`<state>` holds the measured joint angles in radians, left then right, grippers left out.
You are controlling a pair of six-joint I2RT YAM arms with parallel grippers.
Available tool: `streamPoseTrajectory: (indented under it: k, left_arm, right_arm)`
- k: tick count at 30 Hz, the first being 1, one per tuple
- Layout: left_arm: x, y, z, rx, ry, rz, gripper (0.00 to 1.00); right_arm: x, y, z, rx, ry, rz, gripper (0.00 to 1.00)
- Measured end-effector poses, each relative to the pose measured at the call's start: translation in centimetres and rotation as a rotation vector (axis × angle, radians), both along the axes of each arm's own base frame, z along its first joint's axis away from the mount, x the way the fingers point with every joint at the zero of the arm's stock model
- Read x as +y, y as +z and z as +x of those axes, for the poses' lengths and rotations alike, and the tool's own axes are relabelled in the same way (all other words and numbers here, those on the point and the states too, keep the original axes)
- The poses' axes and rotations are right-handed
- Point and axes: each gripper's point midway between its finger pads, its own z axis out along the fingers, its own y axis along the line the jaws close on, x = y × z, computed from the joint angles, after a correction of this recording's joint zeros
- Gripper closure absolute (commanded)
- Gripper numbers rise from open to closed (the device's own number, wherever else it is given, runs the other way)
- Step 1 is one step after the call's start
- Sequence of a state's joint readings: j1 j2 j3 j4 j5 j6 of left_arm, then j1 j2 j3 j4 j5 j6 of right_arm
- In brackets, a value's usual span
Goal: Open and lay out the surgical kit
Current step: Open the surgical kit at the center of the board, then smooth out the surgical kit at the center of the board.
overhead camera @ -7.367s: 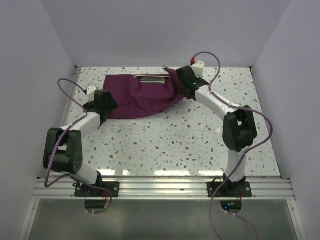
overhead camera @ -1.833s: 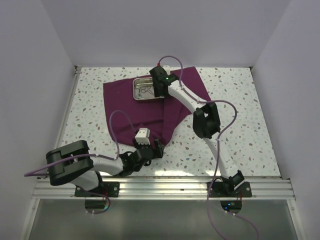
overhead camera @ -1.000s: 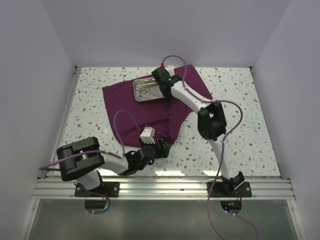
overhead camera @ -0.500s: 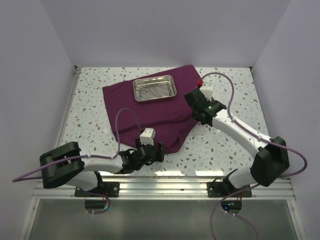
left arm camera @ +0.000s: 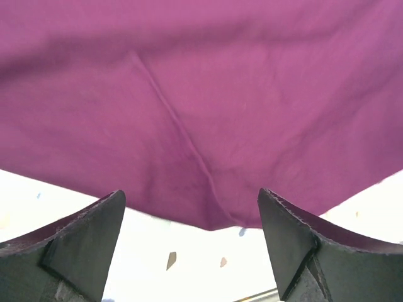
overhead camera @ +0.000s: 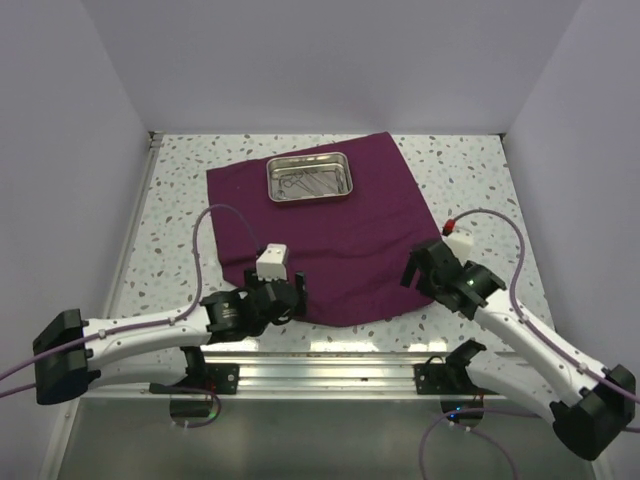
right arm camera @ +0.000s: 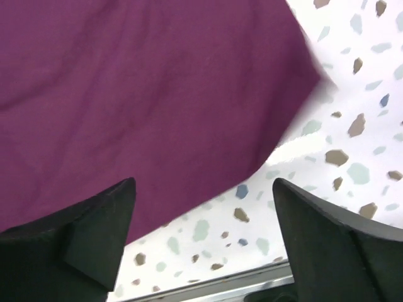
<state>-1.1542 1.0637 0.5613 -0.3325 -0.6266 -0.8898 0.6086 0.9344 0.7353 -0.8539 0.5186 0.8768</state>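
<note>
The dark purple cloth wrap (overhead camera: 330, 240) lies spread flat on the speckled table. The shiny steel tray (overhead camera: 347, 176) stands on its far part, and small silver instruments (overhead camera: 300, 183) lie inside it. My left gripper (overhead camera: 292, 296) is open at the cloth's near edge, with nothing between its fingers. In the left wrist view the left gripper (left arm camera: 190, 194) hangs over the creased cloth (left arm camera: 201, 94) hem. My right gripper (overhead camera: 413, 268) is open over the cloth's near right corner. The right wrist view shows the right gripper (right arm camera: 204, 182) above the cloth (right arm camera: 145, 88) edge, holding nothing.
An aluminium rail (overhead camera: 330, 372) runs along the table's near edge, just behind both grippers. Pale walls close in the table (overhead camera: 480, 200) on the left, right and far sides. Purple cables loop from both arms over the near table.
My right gripper has swung from beside the tray to the near right, dragging the cloth's corner out flat, and has opened. The left arm has drawn back leftward.
</note>
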Motion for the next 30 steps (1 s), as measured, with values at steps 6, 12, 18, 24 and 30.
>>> streamPoseTrajectory:
  k: [6,12,18,24,30]
  left_arm:
    - [1.3,7.2,1.1,-0.094,0.088,-0.069,0.04]
    - [1.5,4.8,3.0,-0.081,0.162,0.066,0.08]
    - [-0.1,-2.0,4.9,0.016,0.220,0.321,0.11]
    - [-0.8,-4.0,6.8,0.041,0.289,0.382,0.17]
    - [0.8,-5.7,8.0,0.077,0.350,0.429,0.34]
  right_arm:
    - [-0.2,3.0,-0.7,-0.134,0.015,0.100,0.02]
    - [0.0,4.1,0.1,-0.170,0.067,0.076,0.02]
    - [0.9,3.8,1.4,-0.157,0.125,0.034,0.02]
    - [1.6,4.2,1.7,-0.188,0.164,0.056,0.01]
    - [2.0,4.1,1.8,-0.194,0.190,0.067,0.02]
